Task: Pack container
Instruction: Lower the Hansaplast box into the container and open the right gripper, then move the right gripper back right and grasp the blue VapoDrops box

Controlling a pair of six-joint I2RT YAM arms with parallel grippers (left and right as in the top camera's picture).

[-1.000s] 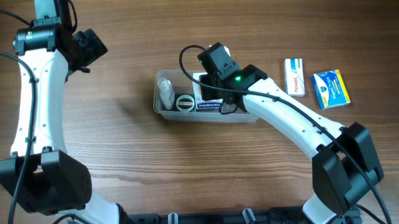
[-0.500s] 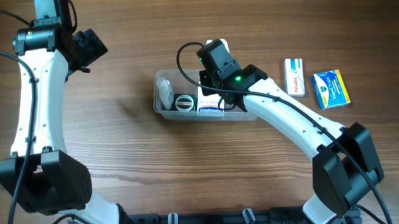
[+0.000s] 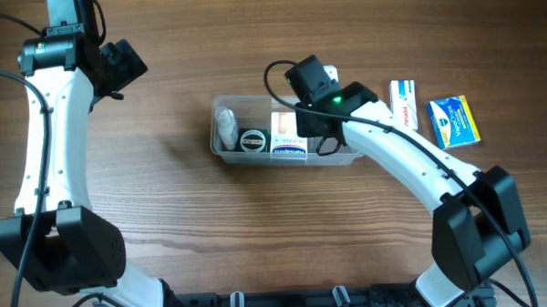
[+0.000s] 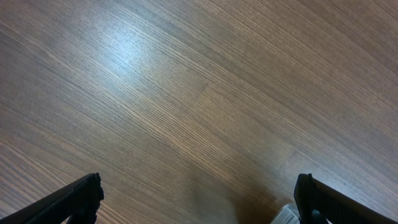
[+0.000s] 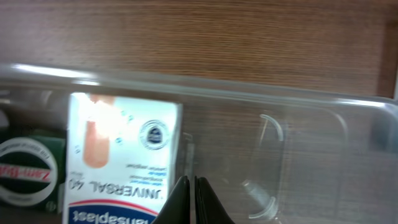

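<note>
The container [image 3: 215, 137] sits in the middle of the worktop [image 3: 166, 203], long side running left to right. It holds a white bottle [image 3: 227, 128] at its left end, a dark round tin [image 3: 252, 140] beside that, and next to the tin a plaster box [image 3: 288, 135] lying flat with its printed face up.

A second ago the right arm's fingers [image 5: 202, 208] stood half open directly over that box. Now they are pressed together on nothing, and the wrist has slid toward the container's right end, so the box lies free. I judge that item delivered (the wrist view shows it resting beside the tin with nothing clamped on it). From the same view, the right end of the tub looks bare, so there is room for more.

Just right of the container, still on the worktop, lie a small white box [image 3: 403, 104] and a blue-and-yellow box [image 3: 454, 121]; these probably come next.

Far off at the left, the left arm's fingers [image 4: 78, 202] hang wide apart over bare wood, unchanged.
</note>
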